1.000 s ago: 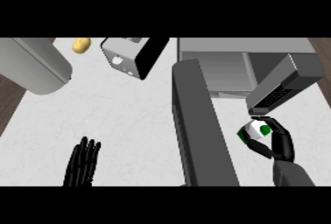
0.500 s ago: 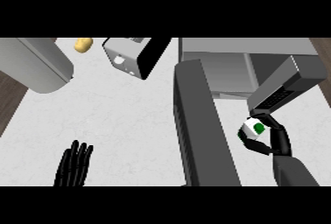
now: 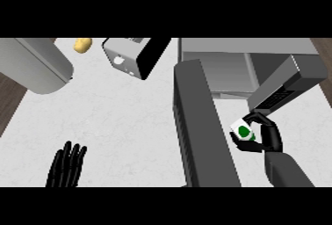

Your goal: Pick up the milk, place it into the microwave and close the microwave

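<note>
Head view, only one available, so everything is placed against the microwave point(image 3: 259, 70), which sits at the upper right of the white counter point(image 3: 117, 118) with its cavity open. Microwave door point(image 3: 201, 132) is swung out: a long dark slab running from the cavity's left edge down toward the lower edge of the view. Dark control panel point(image 3: 288, 85) stands on the cavity's right side, tilted. Right hand point(image 3: 262, 138) is just below the control panel and to the right of the door, in front of the cavity opening, fingers and thumb curled round the milk point(image 3: 243, 131). Milk is a small white carton with a green round mark facing up; it is off the counter, in the hand, outside the cavity, close to the door's right face; cannot tell whether it touches the door. Grey right forearm point(image 3: 288, 171) comes up from the lower edge under the hand. Left hand point(image 3: 65, 165) is well left of the door, low over the counter near the lower edge, fingers straight and together, pointing up the view, holding nothing. Left of the microwave at the top: a toaster-like grey and black box point(image 3: 133, 57) beside the door's top end, a small yellow item point(image 3: 82, 44) further left, and a large pale grey rounded object point(image 3: 35, 63) at the far left corner.
</note>
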